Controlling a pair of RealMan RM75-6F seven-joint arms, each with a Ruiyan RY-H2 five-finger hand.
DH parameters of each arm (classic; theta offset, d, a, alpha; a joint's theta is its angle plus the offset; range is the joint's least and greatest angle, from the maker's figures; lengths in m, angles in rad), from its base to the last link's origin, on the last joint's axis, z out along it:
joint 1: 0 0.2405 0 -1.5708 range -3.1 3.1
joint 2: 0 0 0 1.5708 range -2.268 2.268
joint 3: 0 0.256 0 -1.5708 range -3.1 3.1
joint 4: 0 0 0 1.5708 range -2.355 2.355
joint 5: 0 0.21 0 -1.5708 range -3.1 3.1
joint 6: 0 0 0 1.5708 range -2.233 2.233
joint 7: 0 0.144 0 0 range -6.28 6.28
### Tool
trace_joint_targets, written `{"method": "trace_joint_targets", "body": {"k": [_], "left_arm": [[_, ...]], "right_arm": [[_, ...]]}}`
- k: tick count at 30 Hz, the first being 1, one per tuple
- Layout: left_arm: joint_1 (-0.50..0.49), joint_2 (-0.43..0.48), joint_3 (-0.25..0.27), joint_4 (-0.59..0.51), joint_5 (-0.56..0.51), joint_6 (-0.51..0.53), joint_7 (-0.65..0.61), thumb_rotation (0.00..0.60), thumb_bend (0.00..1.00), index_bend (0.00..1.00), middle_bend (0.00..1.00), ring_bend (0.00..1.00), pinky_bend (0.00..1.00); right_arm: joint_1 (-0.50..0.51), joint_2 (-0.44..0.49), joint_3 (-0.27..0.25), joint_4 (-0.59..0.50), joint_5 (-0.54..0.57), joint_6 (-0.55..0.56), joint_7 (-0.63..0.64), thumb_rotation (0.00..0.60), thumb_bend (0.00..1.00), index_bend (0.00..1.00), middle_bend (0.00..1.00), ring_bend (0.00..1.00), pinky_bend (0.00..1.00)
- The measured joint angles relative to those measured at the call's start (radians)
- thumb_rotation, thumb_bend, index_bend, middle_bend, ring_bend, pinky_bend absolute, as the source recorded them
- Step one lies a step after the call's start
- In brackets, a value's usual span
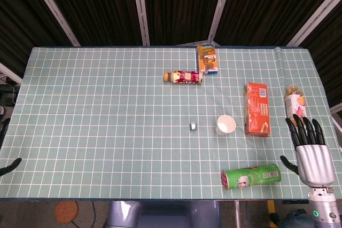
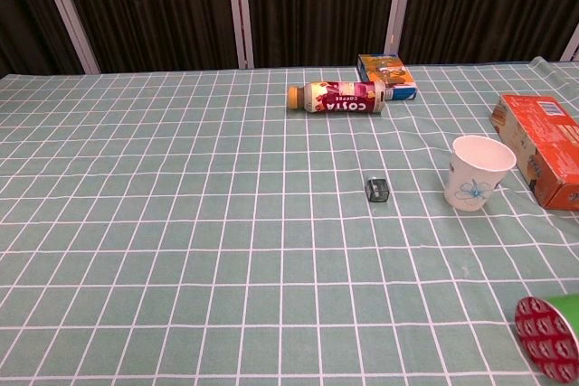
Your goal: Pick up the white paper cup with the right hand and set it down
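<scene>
The white paper cup [image 1: 225, 125] [image 2: 477, 174] stands upright on the checked tablecloth, mouth up, with a blue print on its side. My right hand [image 1: 310, 148] hovers at the table's right edge in the head view, fingers stretched out and apart, holding nothing. It is well to the right of the cup and nearer the front, with the orange box between them. Only a dark tip of my left hand [image 1: 10, 166] shows at the left edge of the head view; how its fingers lie is hidden. The chest view shows neither hand.
An orange box [image 1: 257, 108] [image 2: 543, 146] lies just right of the cup. A green can [image 1: 251, 177] [image 2: 552, 336] lies on its side in front of the cup. A small bottle [image 1: 295, 100] is beyond my right hand. A coffee bottle [image 1: 183, 77], a carton [image 1: 207, 58] and a small dark cube [image 1: 193, 126] are further left.
</scene>
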Motion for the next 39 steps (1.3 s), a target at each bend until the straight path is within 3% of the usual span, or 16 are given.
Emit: {"method": "trace_joint_targets", "body": {"k": [14, 21, 28, 39], "left_arm": [[-0.018, -0.012, -0.008, 0.002, -0.032, -0.038, 0.022, 0.6, 0.0, 0.0, 0.0, 0.0, 0.0], [-0.034, -0.023, -0.033, 0.006, -0.095, -0.063, 0.043, 0.6, 0.0, 0.0, 0.0, 0.0, 0.0], [-0.045, -0.032, -0.052, 0.016, -0.151, -0.085, 0.066, 0.6, 0.0, 0.0, 0.0, 0.0, 0.0], [-0.056, -0.044, -0.057, 0.028, -0.19, -0.106, 0.09, 0.6, 0.0, 0.0, 0.0, 0.0, 0.0]], "right_arm": [[0.058, -0.033, -0.002, 0.044, -0.018, -0.085, -0.041, 0.6, 0.0, 0.0, 0.0, 0.0, 0.0], [0.185, -0.08, -0.002, 0.113, -0.119, -0.233, -0.245, 0.6, 0.0, 0.0, 0.0, 0.0, 0.0], [0.353, -0.181, -0.003, 0.216, -0.203, -0.463, -0.429, 0.6, 0.0, 0.0, 0.0, 0.0, 0.0], [0.472, -0.319, 0.004, 0.315, -0.176, -0.66, -0.685, 0.6, 0.0, 0.0, 0.0, 0.0, 0.0]]}}
